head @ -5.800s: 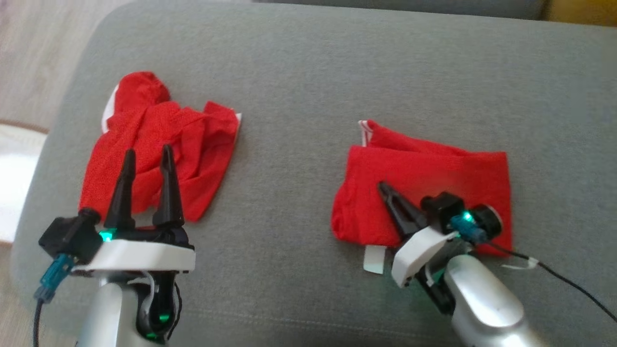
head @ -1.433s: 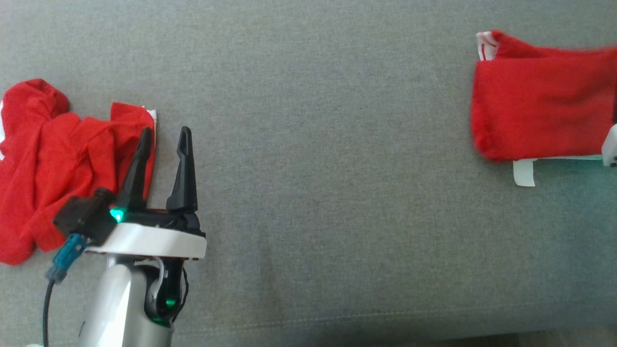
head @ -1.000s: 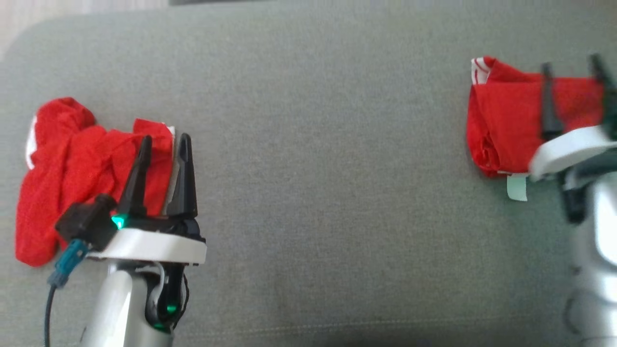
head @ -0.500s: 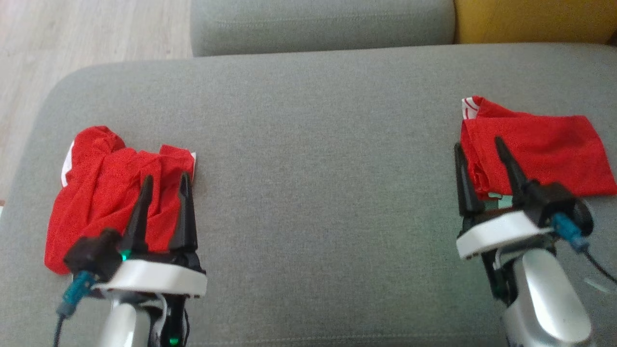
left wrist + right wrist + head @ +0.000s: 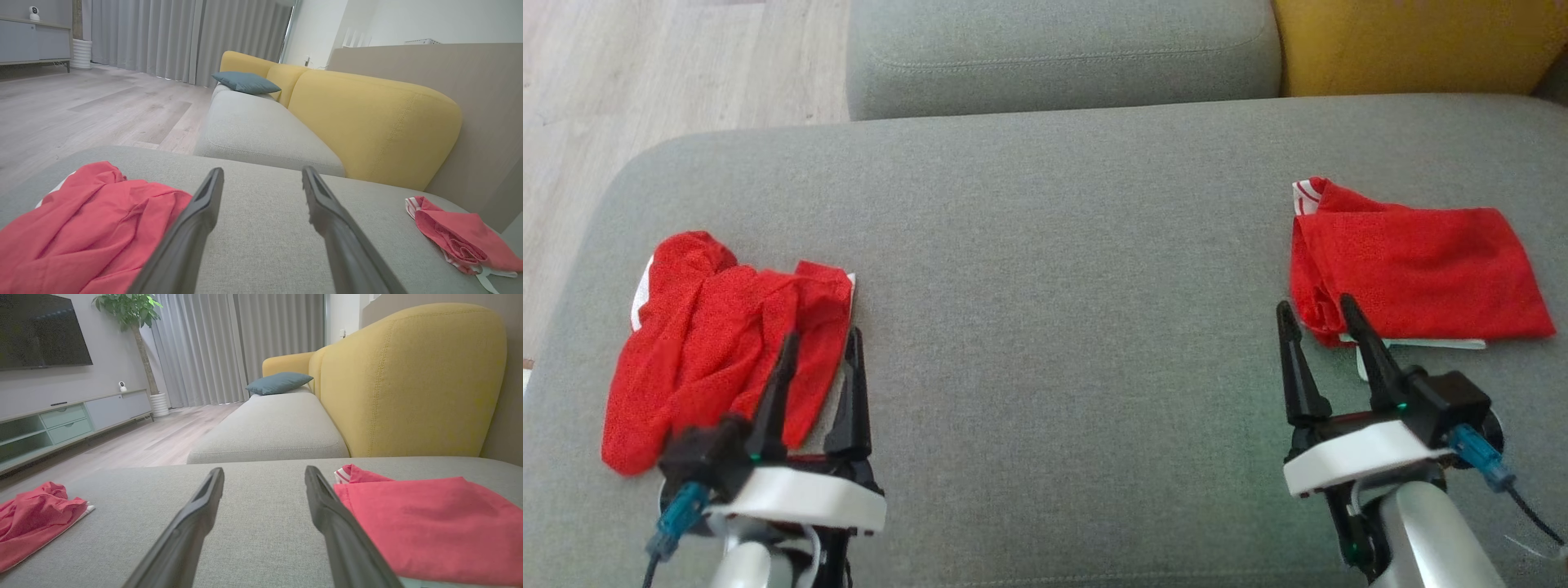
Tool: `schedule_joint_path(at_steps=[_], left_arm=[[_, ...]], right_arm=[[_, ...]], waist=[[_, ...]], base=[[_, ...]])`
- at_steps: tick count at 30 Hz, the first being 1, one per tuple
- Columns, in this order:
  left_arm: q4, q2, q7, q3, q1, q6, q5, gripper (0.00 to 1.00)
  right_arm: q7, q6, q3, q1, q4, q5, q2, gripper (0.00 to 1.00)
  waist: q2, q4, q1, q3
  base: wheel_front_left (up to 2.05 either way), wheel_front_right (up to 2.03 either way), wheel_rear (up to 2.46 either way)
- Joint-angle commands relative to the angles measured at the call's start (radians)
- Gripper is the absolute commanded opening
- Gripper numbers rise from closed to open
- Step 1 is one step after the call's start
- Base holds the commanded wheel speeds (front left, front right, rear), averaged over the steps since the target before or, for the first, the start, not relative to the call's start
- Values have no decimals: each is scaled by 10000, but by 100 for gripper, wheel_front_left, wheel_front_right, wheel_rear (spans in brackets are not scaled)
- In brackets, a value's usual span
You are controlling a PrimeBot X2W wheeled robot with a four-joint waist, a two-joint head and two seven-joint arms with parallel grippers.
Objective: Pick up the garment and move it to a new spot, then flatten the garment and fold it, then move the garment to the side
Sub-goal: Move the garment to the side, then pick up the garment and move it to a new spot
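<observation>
A folded red garment (image 5: 1417, 269) lies flat at the right end of the grey sofa cushion (image 5: 1062, 286). My right gripper (image 5: 1315, 304) sits near its front left corner, fingers apart, holding nothing. At the left end, a crumpled red garment (image 5: 719, 343) lies beside my left gripper (image 5: 822, 333), whose fingers are also spread and empty.

You have two garments, a crumpled garment (image 5: 719, 343) and a folded garment (image 5: 1421, 269); two grippers, the left gripper (image 5: 822, 333) and right gripper (image 5: 1315, 302); two grey cushions, near cushion (image 5: 1054, 286) and far cushion (image 5: 1054, 49); one pillow (image 5: 245, 81); one plant (image 5: 122, 306).
</observation>
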Motion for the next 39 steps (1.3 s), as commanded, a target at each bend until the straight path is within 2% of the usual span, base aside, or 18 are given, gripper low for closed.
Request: schedule_joint_path(at_steps=[1, 16, 25, 33, 34, 39], left_arm=[[-308, 108, -51, 279, -171, 60, -98, 100], [-411, 108, -51, 188, -188, 37, -261, 100], [-373, 108, -51, 132, -243, 0, -264, 100], [-356, 108, -51, 200, -357, 75, -419, 100], [-349, 108, -51, 238, -363, 83, -423, 100], [-355, 108, -51, 488, -333, 139, -412, 100]], right_arm=[[-112, 33, 198, -172, -408, 90, 19, 100], [-135, 33, 88, -17, -492, 210, 20, 100], [-136, 33, 74, 32, -477, 224, 20, 100], [-137, 33, 312, 144, -435, 245, 20, 100], [-137, 33, 368, 204, -432, 245, 20, 100], [-137, 33, 484, 324, -394, 253, 20, 100]], waist=[[-1, -13, 0, -8], [-1, -240, 0, 46], [-1, -136, 0, 106], [-1, 647, 0, 104], [-1, 997, 0, 76], [-1, 1925, 0, -17]], base=[[0, 0, 0], [0, 0, 0], [0, 0, 0], [0, 0, 0], [0, 0, 0], [0, 0, 0]])
